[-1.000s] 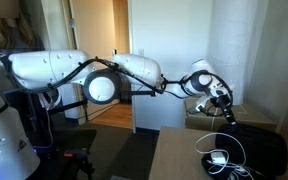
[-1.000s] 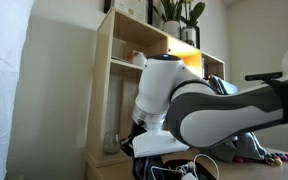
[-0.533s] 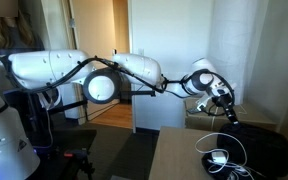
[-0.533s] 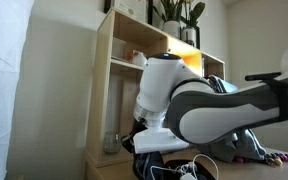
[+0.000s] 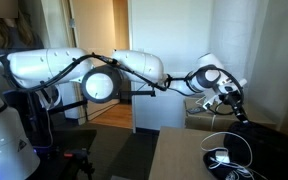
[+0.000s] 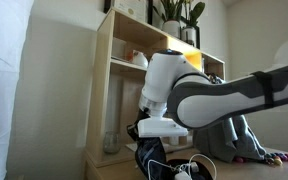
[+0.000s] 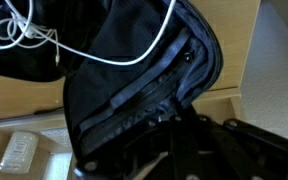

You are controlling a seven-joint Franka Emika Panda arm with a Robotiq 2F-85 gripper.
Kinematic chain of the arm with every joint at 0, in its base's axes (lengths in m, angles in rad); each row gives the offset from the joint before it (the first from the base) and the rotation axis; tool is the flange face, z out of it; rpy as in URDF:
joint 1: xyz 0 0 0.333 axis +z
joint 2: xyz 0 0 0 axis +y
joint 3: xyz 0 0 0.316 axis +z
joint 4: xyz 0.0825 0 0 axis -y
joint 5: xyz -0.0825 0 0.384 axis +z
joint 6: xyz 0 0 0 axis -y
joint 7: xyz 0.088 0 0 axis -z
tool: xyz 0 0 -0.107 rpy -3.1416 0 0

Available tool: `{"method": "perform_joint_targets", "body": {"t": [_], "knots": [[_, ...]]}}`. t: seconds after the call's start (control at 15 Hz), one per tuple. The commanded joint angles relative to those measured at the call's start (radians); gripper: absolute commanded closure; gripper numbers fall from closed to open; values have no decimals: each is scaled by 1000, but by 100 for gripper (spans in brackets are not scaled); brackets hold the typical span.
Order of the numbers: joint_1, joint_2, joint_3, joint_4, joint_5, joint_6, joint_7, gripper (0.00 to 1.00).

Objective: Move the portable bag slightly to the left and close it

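Observation:
The portable bag (image 7: 114, 60) is black soft fabric with a zip edge and lies on a wooden table. It shows in both exterior views (image 5: 272, 150) (image 6: 149, 160). Loose white coiled cords (image 7: 24, 35) rest on top of it and also show in both exterior views (image 5: 222, 157) (image 6: 189, 170). My gripper (image 7: 174, 130) sits at the bag's zip rim and appears shut on the bag's edge, with that flap raised toward the camera. In an exterior view the gripper (image 5: 239, 113) hangs above the bag's far side. The fingertips are dark and hard to separate from the fabric.
A wooden table (image 5: 174, 155) carries the bag. A tan box (image 5: 197, 114) stands behind the gripper. A tall wooden shelf (image 6: 124, 60) with plants (image 6: 179, 12) on top stands behind the arm. A small clear glass jar stands on the shelf unit beside the bag.
The wrist and gripper have moved sideways and slightly up, to the right in both exterior views. The bag's edge has lifted with them.

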Motion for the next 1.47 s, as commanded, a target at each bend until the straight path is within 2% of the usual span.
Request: {"method": "perform_joint_targets", "body": {"t": [0.0, 0.6, 0.67, 1.07, 1.2, 1.4], "knots": [[-15, -19, -17, 1, 22, 25, 10, 99], [-70, 28, -17, -3, 34, 117, 5, 99], [-82, 16, 13, -29, 11, 138, 9, 99], [-149, 31, 39, -65, 16, 229, 24, 99], [-139, 33, 35, -49, 16, 203, 3, 95], [-138, 33, 35, -49, 16, 203, 2, 95]]}}
